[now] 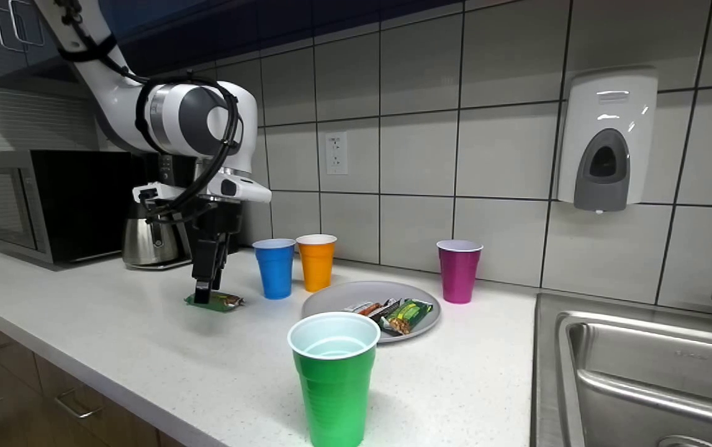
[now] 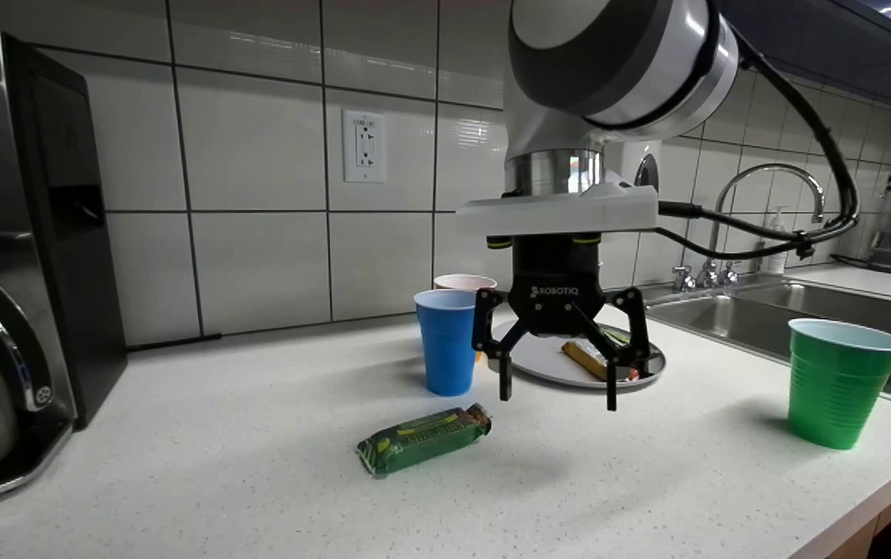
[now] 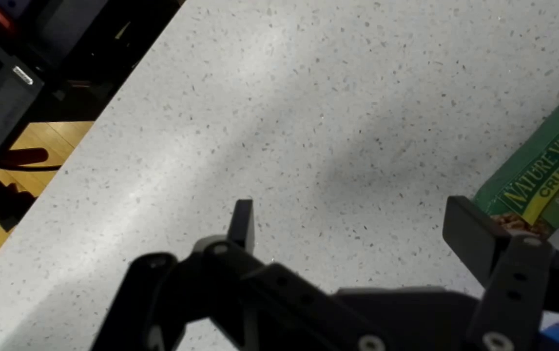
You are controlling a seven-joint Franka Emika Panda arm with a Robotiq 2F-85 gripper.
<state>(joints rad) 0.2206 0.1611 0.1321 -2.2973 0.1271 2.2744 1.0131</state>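
My gripper [image 2: 558,400] is open and empty above the white counter, pointing down; its fingers also show wide apart in the wrist view [image 3: 350,214]. A green wrapped granola bar [image 2: 423,441] lies on the counter beside the gripper, outside the fingers. In the wrist view the bar [image 3: 542,180] lies at the right, partly hidden behind the right finger. A blue cup [image 2: 447,345] and an orange cup [image 1: 317,267] stand upright near the wall. A grey plate [image 1: 331,295] holds several wrapped bars [image 1: 408,315]. A purple cup [image 1: 459,273] stands behind the plate. A green cup [image 1: 337,385] stands nearer the counter's front.
A metal sink [image 1: 570,372] with a tap [image 2: 763,171] is set into the counter. A coffee maker [image 2: 26,233] and a microwave [image 1: 82,205] stand at the far end. A soap dispenser [image 1: 607,136] hangs on the tiled wall. The counter's front edge [image 1: 113,379] drops to drawers.
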